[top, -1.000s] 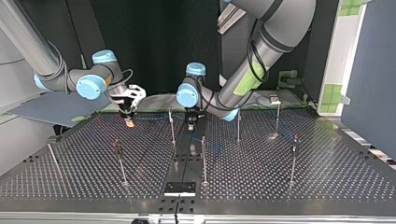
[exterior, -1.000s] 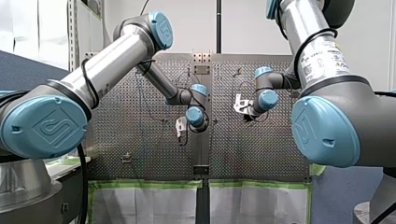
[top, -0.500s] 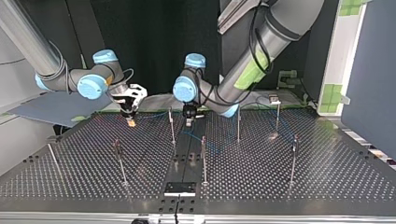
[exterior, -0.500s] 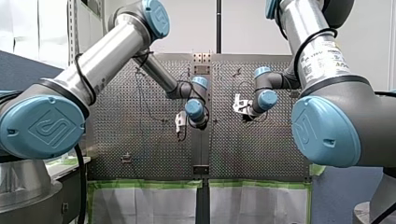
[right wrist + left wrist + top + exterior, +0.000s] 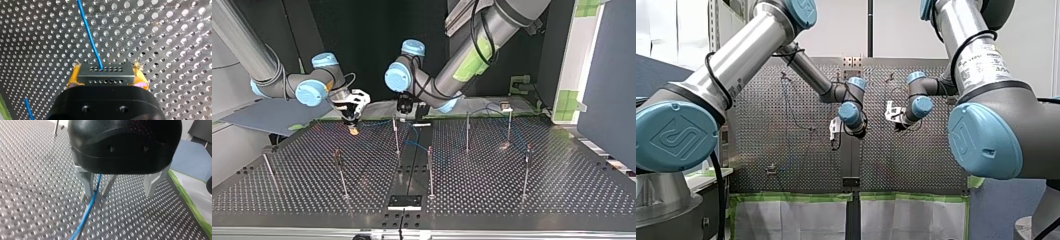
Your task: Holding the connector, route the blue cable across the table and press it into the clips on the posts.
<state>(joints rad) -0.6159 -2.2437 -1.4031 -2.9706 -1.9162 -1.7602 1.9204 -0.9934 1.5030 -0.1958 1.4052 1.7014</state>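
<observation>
1. Perforated table (image 5: 512, 200) with seven thin posts (image 5: 430, 170); two arms, both bent down at the wrist.
2. Left gripper (image 5: 96, 195), twelve o'clock in top view, open around one blue cable (image 5: 86, 216).
3. Right gripper (image 5: 352, 126), ten o'clock, yellow pads (image 5: 72, 81) clamped on one connector (image 5: 105, 73), cable leading ahead.

Past my perforated metal table (image 5: 916, 160) I see a plain pale wall (image 5: 906, 30), evenly lit. White sheets edged with green tape (image 5: 791, 215) border its near edge. Facing the other way, there is a black backdrop (image 5: 377, 45).
</observation>
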